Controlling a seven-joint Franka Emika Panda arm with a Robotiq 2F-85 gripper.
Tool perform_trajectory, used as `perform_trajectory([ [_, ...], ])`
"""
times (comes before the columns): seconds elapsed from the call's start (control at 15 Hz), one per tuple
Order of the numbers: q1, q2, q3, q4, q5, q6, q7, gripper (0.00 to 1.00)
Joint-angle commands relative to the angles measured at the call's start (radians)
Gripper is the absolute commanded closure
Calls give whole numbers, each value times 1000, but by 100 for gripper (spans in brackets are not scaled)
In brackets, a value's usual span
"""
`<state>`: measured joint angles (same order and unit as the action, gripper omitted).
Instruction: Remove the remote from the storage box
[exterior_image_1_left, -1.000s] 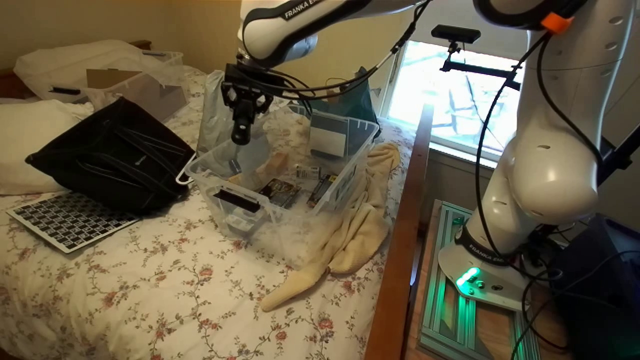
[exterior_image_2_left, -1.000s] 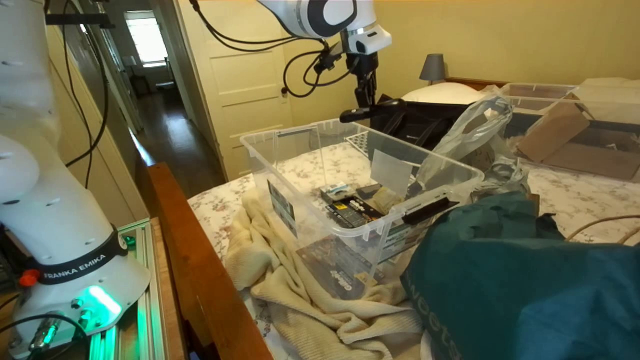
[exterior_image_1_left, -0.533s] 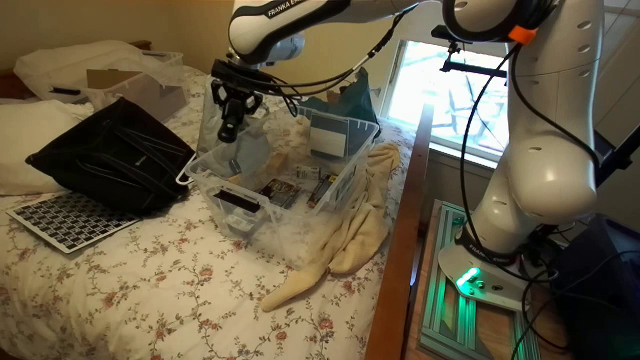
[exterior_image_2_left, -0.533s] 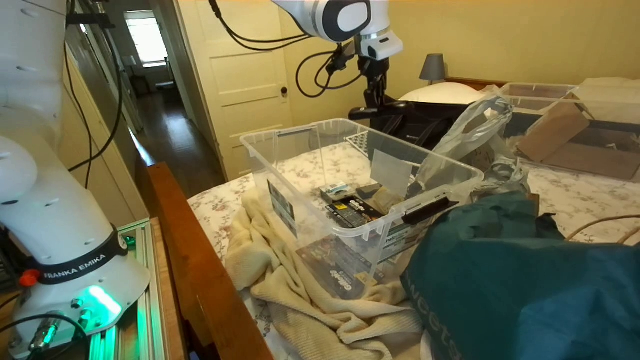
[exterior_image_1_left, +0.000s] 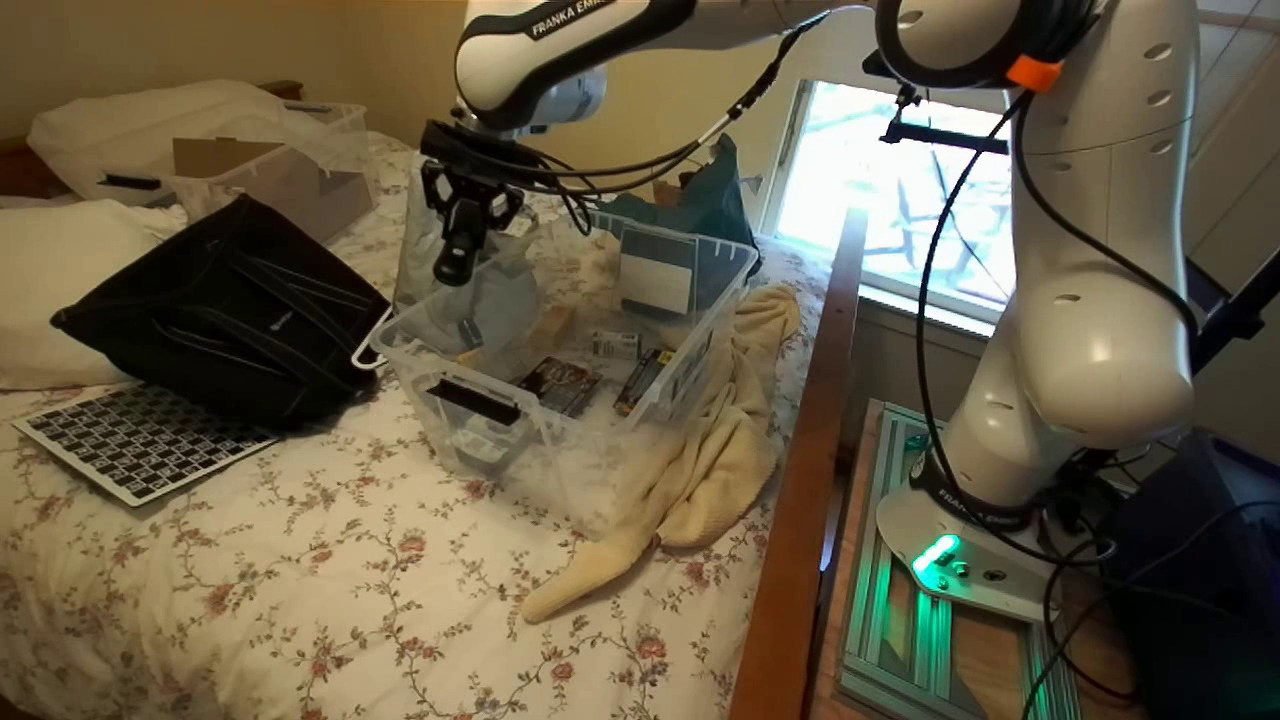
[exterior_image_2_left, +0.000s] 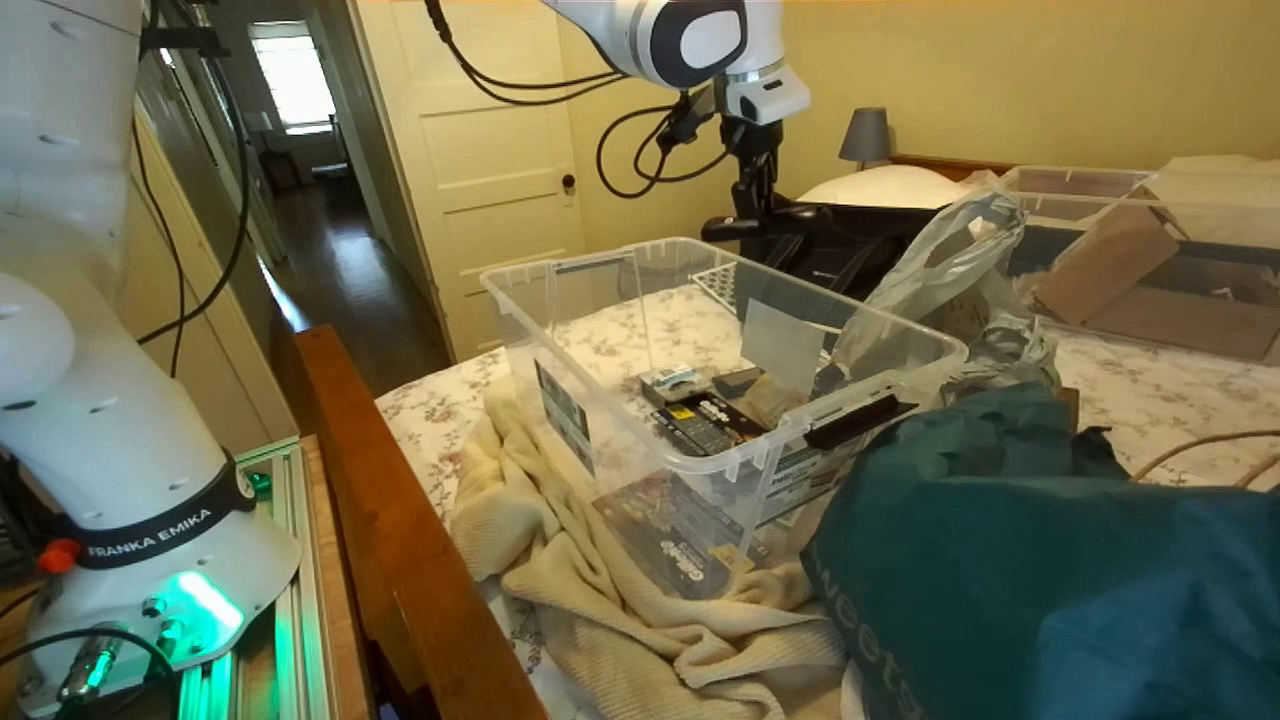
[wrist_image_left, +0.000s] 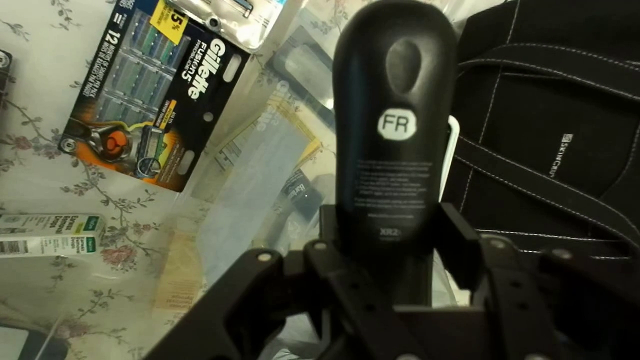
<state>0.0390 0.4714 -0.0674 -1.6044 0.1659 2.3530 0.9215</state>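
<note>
The remote, long and black with an "FR" sticker and "XR2" print, fills the middle of the wrist view (wrist_image_left: 392, 165). My gripper (wrist_image_left: 387, 225) is shut on it, one finger on each side. In an exterior view the remote (exterior_image_2_left: 728, 229) lies roughly level under the fingers; in another it points toward the camera (exterior_image_1_left: 456, 264). It hangs higher than the rim of the clear plastic storage box (exterior_image_2_left: 720, 462), near the box side by the black bag. The box (exterior_image_1_left: 570, 475) holds a razor blade pack (wrist_image_left: 150, 95), a small white carton (wrist_image_left: 50, 234) and other packets.
A black bag (exterior_image_1_left: 240, 310) leans beside the box, with a checkered board (exterior_image_1_left: 140, 440) under it. A grey plastic bag (exterior_image_2_left: 930, 250), a teal bag (exterior_image_2_left: 1040, 560) and a beige blanket (exterior_image_2_left: 640, 600) surround the box. A wooden rail (exterior_image_1_left: 810, 450) edges the bed.
The gripper, holding the remote, has moved a little toward the black bag's side of the box, mostly in the earlier half second. The box and its contents have not moved.
</note>
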Motion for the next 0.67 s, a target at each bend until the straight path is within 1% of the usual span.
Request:
perform_trajectory([
  [0.0, -3, 29, -2, 42, 21, -15, 26, 74],
  [0.33, -17, 96, 4, 118, 59, -24, 103, 74],
  [0.6, -22, 153, 0, 181, 89, 0, 168, 74],
])
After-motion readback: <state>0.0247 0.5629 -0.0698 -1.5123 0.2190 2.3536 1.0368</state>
